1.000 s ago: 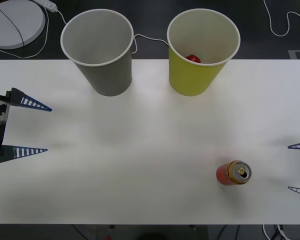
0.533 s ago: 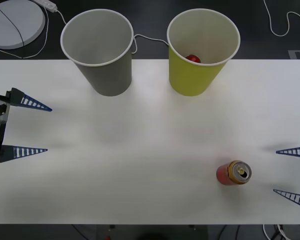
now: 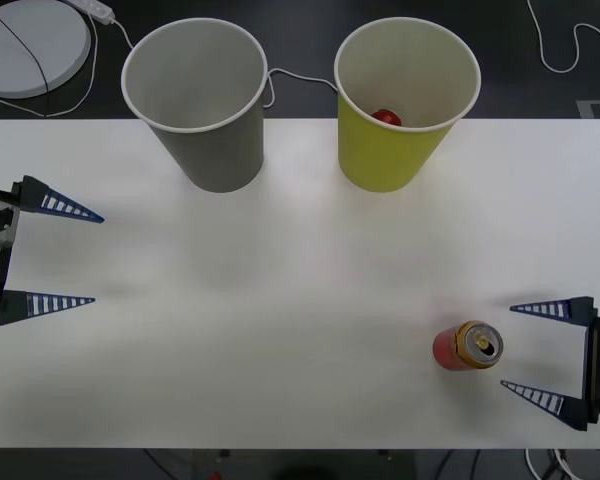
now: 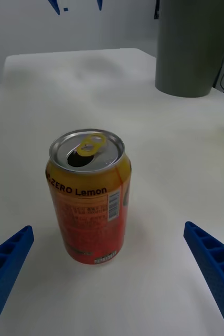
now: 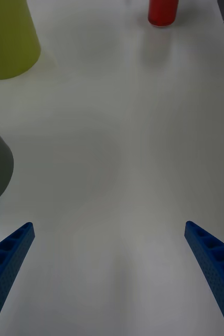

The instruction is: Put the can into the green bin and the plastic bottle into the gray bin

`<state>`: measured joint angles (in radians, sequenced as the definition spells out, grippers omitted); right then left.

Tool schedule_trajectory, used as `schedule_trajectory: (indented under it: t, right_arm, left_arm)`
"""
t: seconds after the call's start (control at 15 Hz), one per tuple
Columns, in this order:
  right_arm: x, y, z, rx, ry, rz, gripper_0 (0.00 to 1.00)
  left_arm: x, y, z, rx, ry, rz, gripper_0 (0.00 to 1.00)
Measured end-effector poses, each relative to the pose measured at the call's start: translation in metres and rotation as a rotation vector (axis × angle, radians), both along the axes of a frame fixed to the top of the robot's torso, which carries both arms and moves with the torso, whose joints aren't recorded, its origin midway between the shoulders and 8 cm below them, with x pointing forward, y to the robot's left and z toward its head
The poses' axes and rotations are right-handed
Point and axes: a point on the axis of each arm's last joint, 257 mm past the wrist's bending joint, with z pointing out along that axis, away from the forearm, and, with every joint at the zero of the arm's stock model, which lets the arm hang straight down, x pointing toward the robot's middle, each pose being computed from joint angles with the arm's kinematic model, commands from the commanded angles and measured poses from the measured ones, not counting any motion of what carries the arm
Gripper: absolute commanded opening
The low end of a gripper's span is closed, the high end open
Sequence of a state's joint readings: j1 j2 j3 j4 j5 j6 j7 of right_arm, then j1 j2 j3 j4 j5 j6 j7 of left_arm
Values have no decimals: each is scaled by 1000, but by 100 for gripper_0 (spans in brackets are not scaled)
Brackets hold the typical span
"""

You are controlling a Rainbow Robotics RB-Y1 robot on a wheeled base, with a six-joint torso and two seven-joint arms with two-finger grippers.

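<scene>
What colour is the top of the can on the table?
The can has a shiny silver-grey top with a yellow pull-tab, over an orange-red body. Right wrist view shows it best.

A white table [image 3: 300,260] stands over dark floor [image 3: 300,95]; white cables [image 3: 565,45] trail beside a round white disc [image 3: 30,45].

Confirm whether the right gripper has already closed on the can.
No: the right gripper is open beside the upright can, its fingers apart and not touching it.
</scene>
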<state>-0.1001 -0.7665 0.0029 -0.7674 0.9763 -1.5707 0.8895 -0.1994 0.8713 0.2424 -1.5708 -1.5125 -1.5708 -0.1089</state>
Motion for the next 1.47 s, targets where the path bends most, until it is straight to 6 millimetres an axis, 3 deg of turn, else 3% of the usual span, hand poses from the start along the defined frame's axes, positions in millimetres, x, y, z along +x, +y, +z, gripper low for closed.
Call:
schedule_trajectory:
  t: [0.33, 1.0, 1.07, 1.13, 1.2, 1.47]
  right_arm:
    - [0, 30, -7, 40, -11, 32, 100]
    - [3, 68, -20, 83, -7, 51, 100]
    - [4, 70, -20, 84, -8, 52, 80]
    - [4, 71, -20, 84, -12, 54, 20]
    - [4, 71, -20, 83, -14, 54, 1]
    - [4, 71, -20, 82, -21, 56, 0]
  left_arm:
    - [0, 0, 0, 0, 0, 0, 100]
    - [0, 0, 0, 0, 0, 0, 100]
    - [0, 0, 0, 0, 0, 0, 100]
    - [0, 0, 0, 0, 0, 0, 100]
    - [0, 0, 0, 0, 0, 0, 100]
    - [0, 0, 0, 0, 0, 0, 100]
